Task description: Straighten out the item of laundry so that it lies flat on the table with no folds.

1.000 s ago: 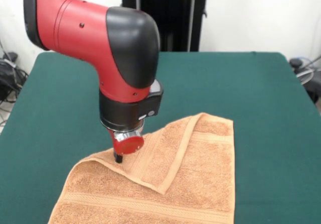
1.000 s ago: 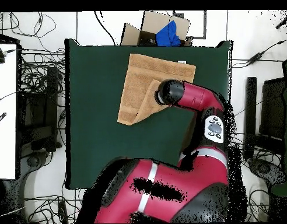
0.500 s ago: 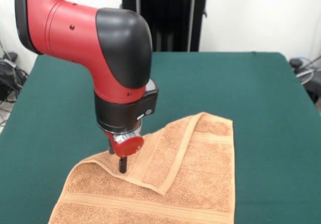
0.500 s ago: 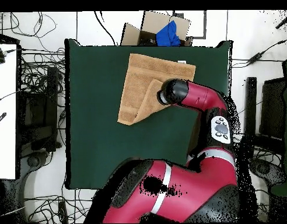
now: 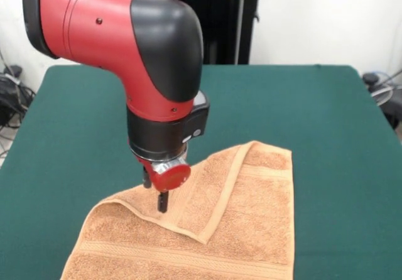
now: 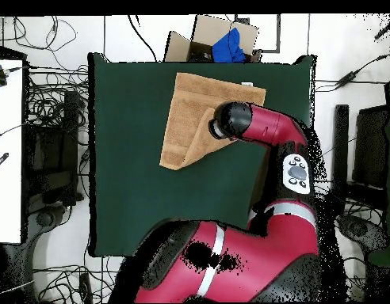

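The item of laundry (image 5: 251, 217), an orange-tan towel, lies at the near side of the green table (image 5: 301, 110). One corner is folded over onto the towel as a triangular flap (image 5: 195, 198), and its folded edge stands slightly off the table at the left. My gripper (image 5: 162, 203) points down onto that flap near its left edge, under a red round wrist part. In the overhead view the towel (image 6: 190, 107) lies close to the table's (image 6: 127, 158) top edge, with a small white tag (image 6: 246, 85). The arm's black wrist (image 6: 231, 120) covers the gripper there.
A cardboard box with something blue in it (image 6: 222, 41) stands just beyond the table edge nearest the towel. Cables lie on the floor (image 6: 59, 95) round the table. A white desk (image 6: 8, 142) stands to the left in the overhead view.
The gripper has shifted a little to the right along the folded flap in the front view, staying low on the towel. The towel's shape looks the same.
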Controlling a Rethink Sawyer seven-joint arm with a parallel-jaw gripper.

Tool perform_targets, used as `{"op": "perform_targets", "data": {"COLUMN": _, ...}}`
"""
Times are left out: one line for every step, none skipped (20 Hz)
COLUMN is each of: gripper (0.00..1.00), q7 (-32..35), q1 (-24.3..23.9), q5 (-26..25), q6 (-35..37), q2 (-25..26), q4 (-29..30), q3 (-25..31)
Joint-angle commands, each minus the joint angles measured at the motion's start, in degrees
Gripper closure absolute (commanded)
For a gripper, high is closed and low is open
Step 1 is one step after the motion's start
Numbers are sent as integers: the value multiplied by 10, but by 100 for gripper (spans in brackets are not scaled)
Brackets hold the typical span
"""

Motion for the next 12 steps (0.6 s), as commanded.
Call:
{"op": "perform_targets", "data": {"gripper": 0, "q7": 29, "q1": 25, "q5": 5, "q6": 55, "q2": 7, "q4": 3, "q3": 18}}
{"op": "perform_targets", "data": {"gripper": 0, "q7": 42, "q1": 30, "q5": 7, "q6": 57, "q2": 9, "q4": -2, "q3": 11}}
{"op": "perform_targets", "data": {"gripper": 0, "q7": 54, "q1": 35, "q5": 9, "q6": 58, "q2": 10, "q4": -7, "q3": 5}}
{"op": "perform_targets", "data": {"gripper": 0, "q7": 74, "q1": 41, "q5": 14, "q6": 61, "q2": 12, "q4": -10, "q3": -3}}
{"op": "perform_targets", "data": {"gripper": 0, "q7": 93, "q1": 46, "q5": 19, "q6": 64, "q2": 13, "q4": -13, "q3": -10}}
{"op": "perform_targets", "data": {"gripper": 0, "q7": 103, "q1": 51, "q5": 21, "q6": 67, "q2": 12, "q4": -15, "q3": -16}}
{"op": "perform_targets", "data": {"gripper": 0, "q7": 122, "q1": 58, "q5": 27, "q6": 73, "q2": 7, "q4": -17, "q3": -27}}
{"op": "perform_targets", "data": {"gripper": 0, "q7": 132, "q1": 62, "q5": 30, "q6": 80, "q2": 5, "q4": -19, "q3": -34}}
{"op": "perform_targets", "data": {"gripper": 0, "q7": 131, "q1": 62, "q5": 34, "q6": 81, "q2": 5, "q4": -20, "q3": -37}}
{"op": "perform_targets", "data": {"gripper": 0, "q7": 130, "q1": 61, "q5": 37, "q6": 82, "q2": 5, "q4": -21, "q3": -39}}
{"op": "perform_targets", "data": {"gripper": 0, "q7": 110, "q1": 52, "q5": 35, "q6": 69, "q2": 9, "q4": -17, "q3": -29}}
{"op": "perform_targets", "data": {"gripper": 0, "q7": 89, "q1": 43, "q5": 33, "q6": 55, "q2": 12, "q4": -13, "q3": -19}}
